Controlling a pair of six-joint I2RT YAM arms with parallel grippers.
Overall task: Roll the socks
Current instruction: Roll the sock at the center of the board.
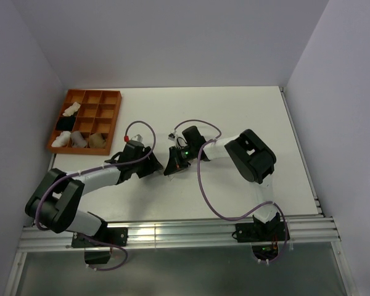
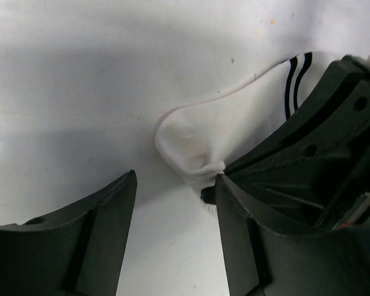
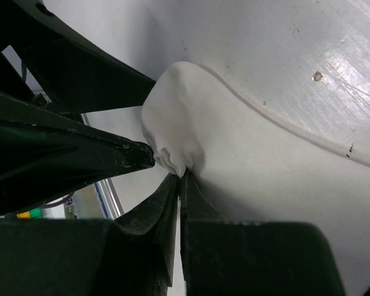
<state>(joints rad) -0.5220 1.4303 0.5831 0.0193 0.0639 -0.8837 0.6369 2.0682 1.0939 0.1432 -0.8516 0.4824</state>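
A short white sock [image 2: 228, 117] with two dark stripes at its cuff lies flat on the white table. My right gripper [image 3: 182, 176] is shut on a bunched fold at the sock's [image 3: 234, 142] toe end. In the left wrist view the right gripper [image 2: 320, 142] is the dark body at the right. My left gripper [image 2: 176, 206] stands open just in front of that fold, with part of the bunched cloth between its fingertips. Its right fingertip [image 2: 225, 185] is at the pinched cloth. In the top view both grippers, left [image 1: 155, 165] and right [image 1: 172, 165], meet at mid-table and hide the sock.
An orange-brown compartment tray [image 1: 114, 117] sits at the back left, holding white, grey, tan and black bundles. Purple cables loop over both arms. The table's metal rail [image 1: 172, 234] runs along the near edge.
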